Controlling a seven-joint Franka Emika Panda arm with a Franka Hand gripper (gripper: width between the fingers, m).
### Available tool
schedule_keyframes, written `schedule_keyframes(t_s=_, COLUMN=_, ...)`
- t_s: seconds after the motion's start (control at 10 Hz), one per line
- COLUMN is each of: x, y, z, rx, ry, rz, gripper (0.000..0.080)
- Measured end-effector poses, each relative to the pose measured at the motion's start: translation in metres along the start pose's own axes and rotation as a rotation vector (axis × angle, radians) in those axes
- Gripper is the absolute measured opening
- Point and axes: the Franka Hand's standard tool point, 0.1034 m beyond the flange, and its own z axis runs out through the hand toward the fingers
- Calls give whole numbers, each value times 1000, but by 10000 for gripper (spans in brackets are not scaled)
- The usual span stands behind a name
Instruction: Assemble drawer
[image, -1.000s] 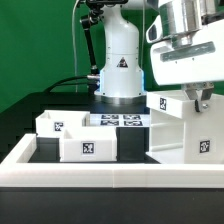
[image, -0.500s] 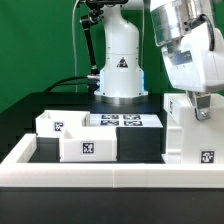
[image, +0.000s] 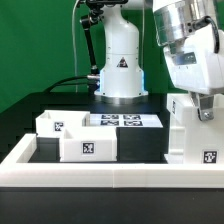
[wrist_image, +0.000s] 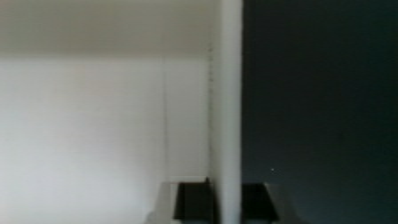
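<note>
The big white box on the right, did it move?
Yes. The gripper, clamped on one wall of the big box, swung it toward the exterior view's right, so it now looks narrower. For the last half second nothing moved. The small trays and the marker board stayed put.

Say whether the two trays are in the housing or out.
Out. The front tray and rear tray stand on the table, apart from the housing.
</note>
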Motion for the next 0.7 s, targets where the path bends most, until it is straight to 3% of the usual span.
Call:
schedule_keyframes(t_s=0.1, x=-1, y=1, z=-1, rx=-6, ry=-2, rz=-30, gripper=143)
schedule_keyframes(t_s=0.3, x=-1, y=4, z=-7, rx=-28, ry=-15, rz=-135, gripper=526)
schedule_keyframes(t_s=0.4, x=-3, y=3, z=-15, rx=-18, ry=-15, rz=-159, gripper=526)
schedule_keyframes(t_s=0.5, x=-4, y=1, z=-21, rx=-10, ry=-15, rz=-184, gripper=624)
schedule_keyframes(t_s=0.7, x=-6, y=4, z=-41, rx=-10, ry=-22, rz=-313, gripper=642)
